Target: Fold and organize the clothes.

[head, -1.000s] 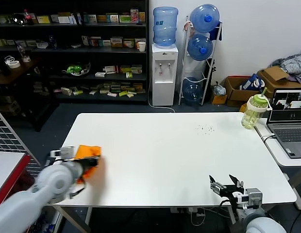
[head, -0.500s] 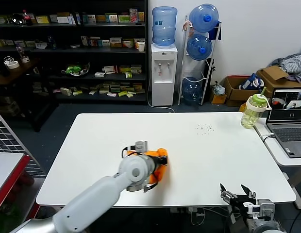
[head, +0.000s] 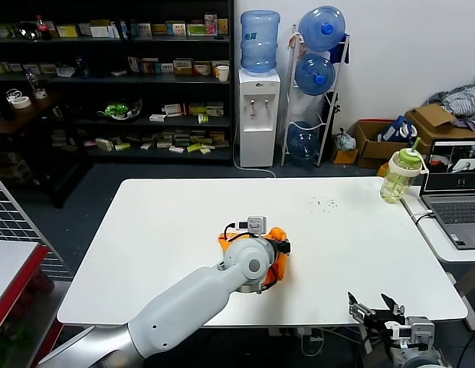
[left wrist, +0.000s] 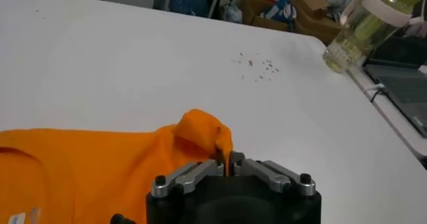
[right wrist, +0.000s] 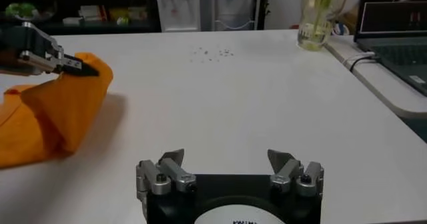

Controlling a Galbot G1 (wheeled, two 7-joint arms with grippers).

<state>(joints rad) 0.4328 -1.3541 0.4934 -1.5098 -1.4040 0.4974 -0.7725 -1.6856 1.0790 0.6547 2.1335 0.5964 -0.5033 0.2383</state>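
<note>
Item, for your record: one orange T-shirt (head: 277,253), bunched in folds near the middle of the white table (head: 184,222), toward its near edge; you had the left gripper (left wrist: 229,162) pressed together on a raised peak of the fabric, the rest of the cloth trailing flat on the tabletop behind it. A small white patch showed at one edge of the shirt in the left wrist view, too small to read. The left arm (head: 199,299) lay across the near half of the table and hid most of the shirt from the head view. You kept the right gripper (right wrist: 229,165) parked at the near right corner, fingers spread wide, holding nothing, well apart from the shirt. Around: a scatter of dark specks (head: 324,203) on the far right of the table; a green-lidded drink jug (head: 398,175) at the table's far right corner and an open laptop (head: 454,188) on the adjoining surface to the right; a water dispenser (head: 259,96) and shelving (head: 115,84) beyond. No labels were legible.
</note>
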